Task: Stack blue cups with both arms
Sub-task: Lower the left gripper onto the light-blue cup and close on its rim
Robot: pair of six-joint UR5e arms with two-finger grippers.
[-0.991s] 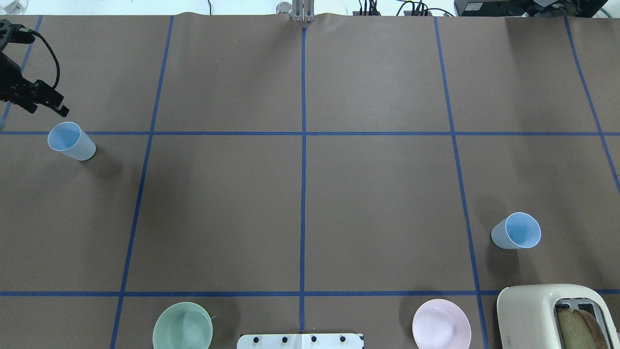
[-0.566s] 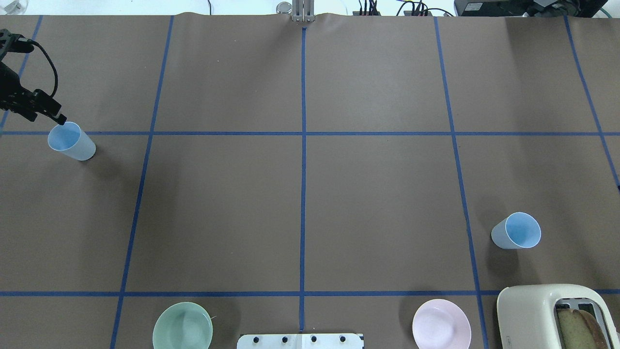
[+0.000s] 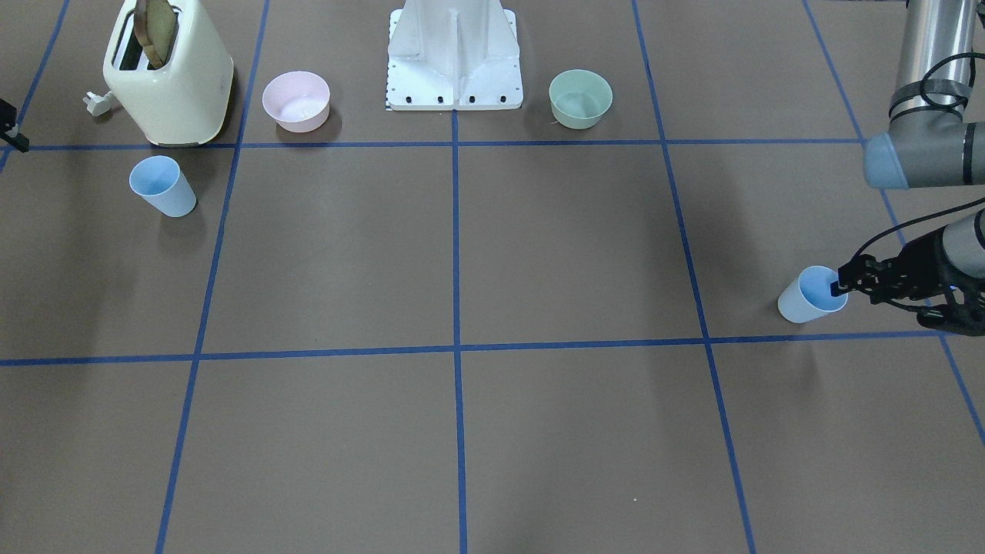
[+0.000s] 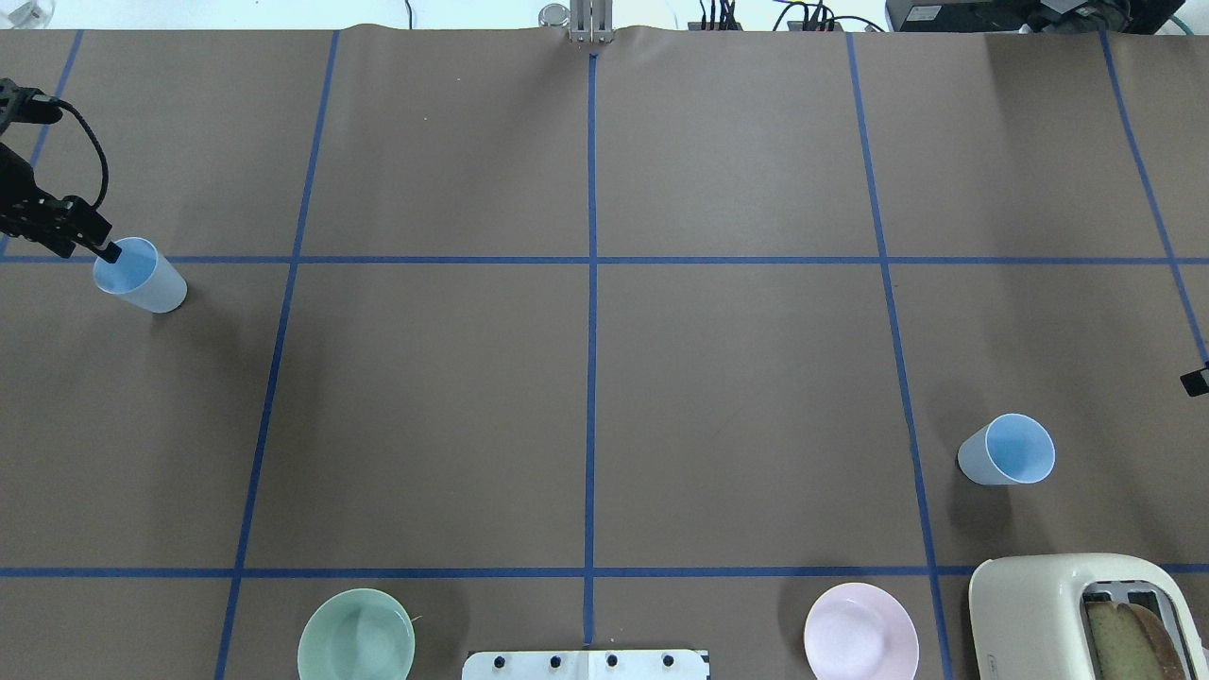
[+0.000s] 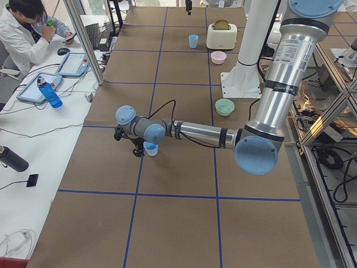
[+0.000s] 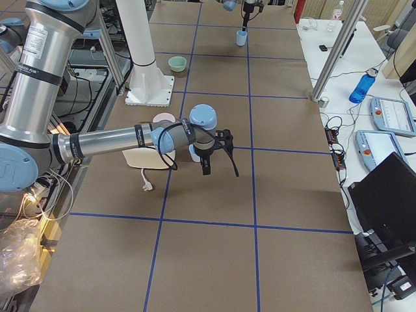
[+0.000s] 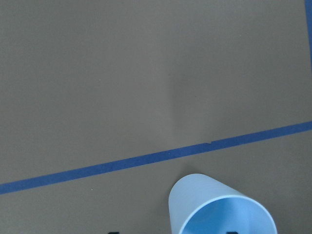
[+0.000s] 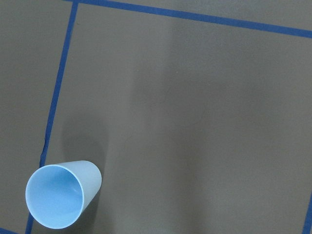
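One pale-blue cup [image 4: 142, 278] stands upright at the far left of the table; it also shows in the front view [image 3: 806, 297] and the left wrist view [image 7: 222, 210]. My left gripper [image 4: 106, 249] is open at its rim, one finger inside the cup and one outside, astride the wall. The second blue cup [image 4: 1009, 450] stands upright at the right, also in the front view [image 3: 163, 186] and the right wrist view [image 8: 61, 196]. Only a tip of my right gripper [image 4: 1194, 381] shows at the right edge, apart from that cup; I cannot tell its state.
A cream toaster [image 4: 1058, 614] with bread stands at the near right, next to a pink bowl [image 4: 860, 631]. A pale green bowl [image 4: 356, 635] sits left of the white base pedestal [image 4: 586, 664]. Blue tape lines grid the brown table.
My left gripper has moved down and toward the left cup, from beyond its rim to one finger inside it. A tip of my right gripper has come in at the right edge.
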